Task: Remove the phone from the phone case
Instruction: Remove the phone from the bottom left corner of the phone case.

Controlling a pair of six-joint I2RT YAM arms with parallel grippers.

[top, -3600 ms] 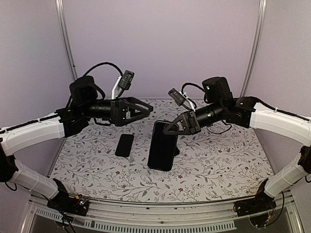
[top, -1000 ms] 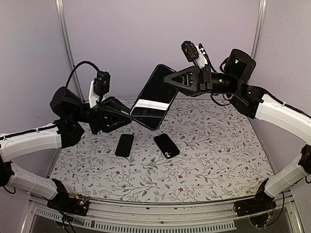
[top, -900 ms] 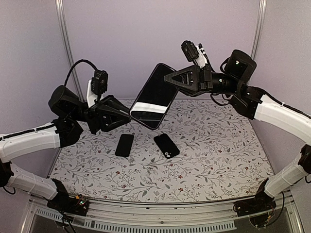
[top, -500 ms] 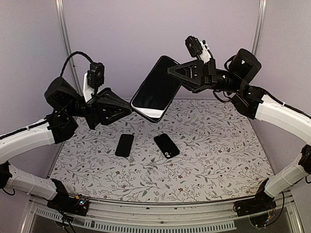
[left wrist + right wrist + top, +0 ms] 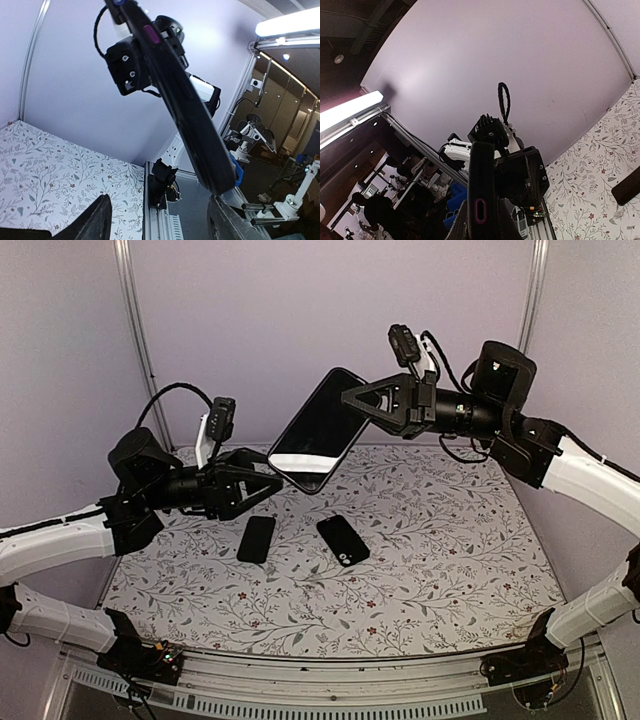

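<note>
**Q:** Where is the phone?
**Me:** In the air over the far middle of the bench (image 5: 450,570). The phone (image 5: 318,430) is tilted, with its low end toward my left and its glossy face toward the near side. It is not out of the case (image 5: 190,120) yet. My right hand (image 5: 352,402) is pinching the upper end, with the edge between the fingers.

**Q:** And the left hand?
**Me:** My left hand (image 5: 268,483) is spread and holds nothing. It sits just below and left of the low end, not touching it.

**Q:** How does the phone look?
**Me:** A large black slab with shiny glass and a pale reflection near the low end. The case is black and duller, wraps the rim, and has a small purple oval on its edge. Two smaller dark slabs (image 5: 256,538) (image 5: 343,540) lie flat on the bench below, well apart from it.

**Q:** How will it handle?
**Me:** My judgement only. The phone should be stiff and fairly heavy for a single pinch. The glass is probably slick and would likely break in a fall from this height. The case is probably springy and tight at the corners. I would hook the case lip at the low corner with the left hand and peel it away from the phone. I would hold by the rim, not the glass face.
</note>
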